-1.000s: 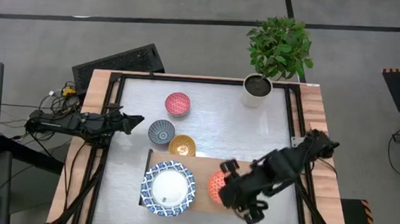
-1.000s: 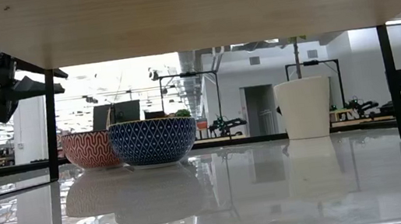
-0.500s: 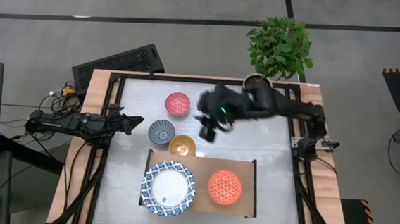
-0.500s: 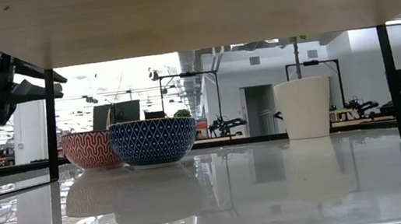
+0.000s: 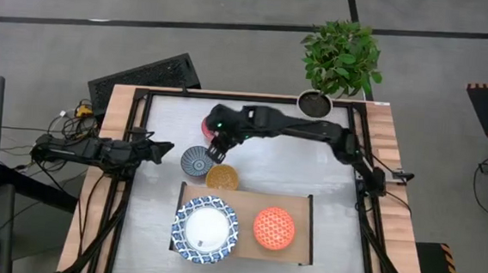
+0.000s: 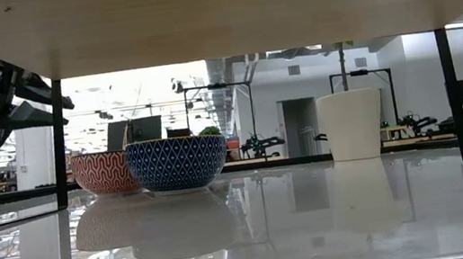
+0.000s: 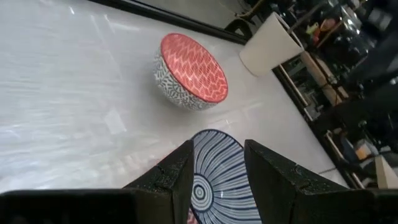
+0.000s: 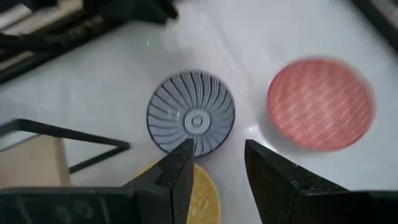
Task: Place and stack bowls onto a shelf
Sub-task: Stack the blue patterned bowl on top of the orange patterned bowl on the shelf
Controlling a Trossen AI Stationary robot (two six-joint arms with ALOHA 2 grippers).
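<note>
Over the middle of the table, toward its far edge, we have our right gripper [image 5: 217, 148] hanging above three small bowls still off the shelf [image 5: 304, 205], its fingers apart with nothing between them. The dark blue-grey bowl [image 5: 197, 161] sits just past the fingertips in the right wrist view, the pink-red bowl [image 5: 216, 126] lies beside it toward the far edge, and the yellow bowl [image 5: 222, 178] rests right against the shelf's far edge. On the shelf by the near edge sit the large blue-and-white bowl [image 5: 206, 229] and the orange bowl [image 5: 274, 228]. Our left gripper [image 5: 174, 150] waits at the left side, fingers apart, pointing at the same blue-grey bowl (its wrist view shows that bowl just beyond the fingertips). We judge the chief risk is crowding: three bowls sit close, so a descending finger could clip the yellow or pink-red rim and shove it. A pinch on a glazed rim may slip. Both arms aiming at one bowl could collide.
</note>
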